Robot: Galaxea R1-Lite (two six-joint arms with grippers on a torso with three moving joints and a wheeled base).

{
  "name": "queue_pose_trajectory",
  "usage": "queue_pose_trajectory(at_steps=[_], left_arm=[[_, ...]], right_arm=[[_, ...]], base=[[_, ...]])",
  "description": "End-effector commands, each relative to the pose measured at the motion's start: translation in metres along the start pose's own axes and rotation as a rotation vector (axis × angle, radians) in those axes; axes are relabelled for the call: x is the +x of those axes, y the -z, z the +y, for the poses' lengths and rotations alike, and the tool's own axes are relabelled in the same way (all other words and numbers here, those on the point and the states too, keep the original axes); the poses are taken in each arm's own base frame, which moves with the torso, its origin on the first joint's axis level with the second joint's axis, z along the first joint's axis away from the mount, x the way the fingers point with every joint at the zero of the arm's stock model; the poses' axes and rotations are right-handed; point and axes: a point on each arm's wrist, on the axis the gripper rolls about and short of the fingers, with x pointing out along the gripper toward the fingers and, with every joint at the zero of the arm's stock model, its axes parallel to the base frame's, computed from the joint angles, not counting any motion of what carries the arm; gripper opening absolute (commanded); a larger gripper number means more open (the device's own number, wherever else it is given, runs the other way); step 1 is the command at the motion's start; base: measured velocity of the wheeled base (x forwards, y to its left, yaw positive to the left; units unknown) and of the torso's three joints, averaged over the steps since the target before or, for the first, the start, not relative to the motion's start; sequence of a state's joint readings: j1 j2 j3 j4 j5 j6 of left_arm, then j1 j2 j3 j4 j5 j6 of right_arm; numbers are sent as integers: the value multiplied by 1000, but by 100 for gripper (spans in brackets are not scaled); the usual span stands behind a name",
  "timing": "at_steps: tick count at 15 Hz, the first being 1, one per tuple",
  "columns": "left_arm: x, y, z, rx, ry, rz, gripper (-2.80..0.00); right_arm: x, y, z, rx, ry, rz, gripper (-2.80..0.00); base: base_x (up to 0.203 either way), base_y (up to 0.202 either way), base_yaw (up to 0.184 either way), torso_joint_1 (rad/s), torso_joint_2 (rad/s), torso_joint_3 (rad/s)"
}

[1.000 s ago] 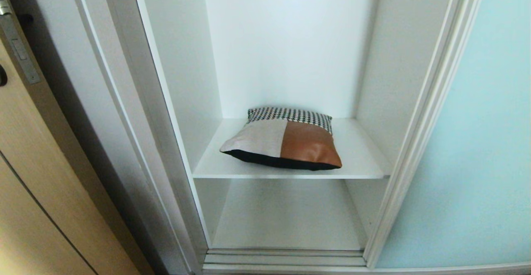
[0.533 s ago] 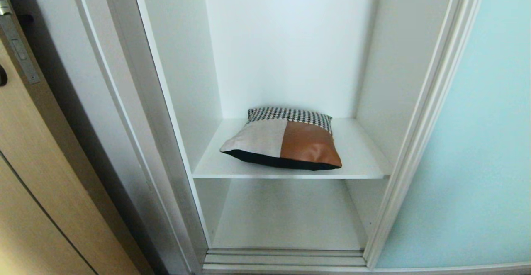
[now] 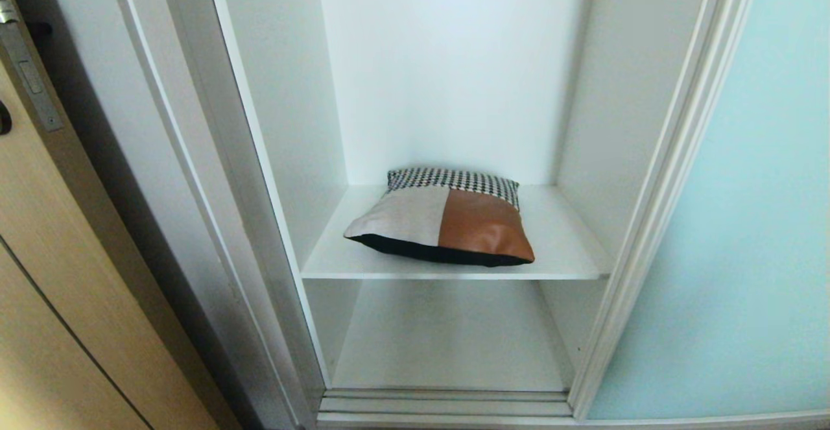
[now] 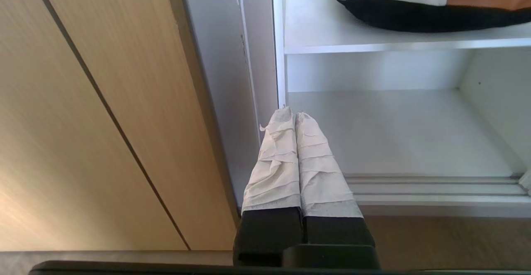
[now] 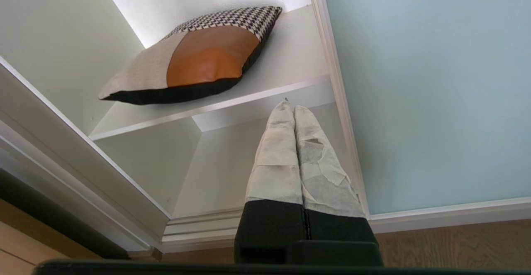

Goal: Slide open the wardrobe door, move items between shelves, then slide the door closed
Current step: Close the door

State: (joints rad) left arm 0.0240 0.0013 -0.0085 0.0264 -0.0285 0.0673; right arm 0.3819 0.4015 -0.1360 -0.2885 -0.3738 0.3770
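One cushion only: houndstooth strip at the back, cream panel left, rust-orange panel right, dark underside. It lies flat on the upper shelf, roughly centred, front edge just behind the shelf's grey lip, not touching either side wall. Two shelves visible: that one, and a lower shelf under it with nothing showing on it. The sliding wardrobe door is slid off to the right, frosted aqua glass in a slim silver frame, its left frame edge bordering the open bay. Floor track with several parallel grooves runs along the bottom of the opening. White wardrobe side frame on the left of the bay; beyond it one tan wooden door with a metal latch plate near the top. Neither arm shows in the head view. Left pincer: two tape-wrapped fingers pressed together, fully closed, holding nothing, tips near the left front corner of the lower shelf beside the wardrobe frame; whether they touch it, can't tell. Right pincer: also two wrapped fingers pressed together, closed on nothing, low in front of the bay, tips lined up with the front edge of the upper shelf, just beside the sliding door's frame, clear of the cushion. Brown wood-grain floor below both pincers.
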Motion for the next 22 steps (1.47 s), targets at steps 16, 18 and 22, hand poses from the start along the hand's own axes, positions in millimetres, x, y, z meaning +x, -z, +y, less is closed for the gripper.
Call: queue_pose_trajectory(at_steps=[16, 18, 22], left_arm=[[0, 0, 0, -24, -1, 5, -280], [0, 0, 0, -24, -1, 5, -280], [0, 0, 0, -24, -1, 5, -280]], right_arm=[[41, -87, 38, -2, 262, 2, -280], [55, -102, 44, -3, 344, -30, -280], [59, -122, 50, 3, 421, -91, -280]], base=[[0, 0, 0, 0, 0, 0], [0, 0, 0, 0, 0, 0], [0, 0, 0, 0, 0, 0]])
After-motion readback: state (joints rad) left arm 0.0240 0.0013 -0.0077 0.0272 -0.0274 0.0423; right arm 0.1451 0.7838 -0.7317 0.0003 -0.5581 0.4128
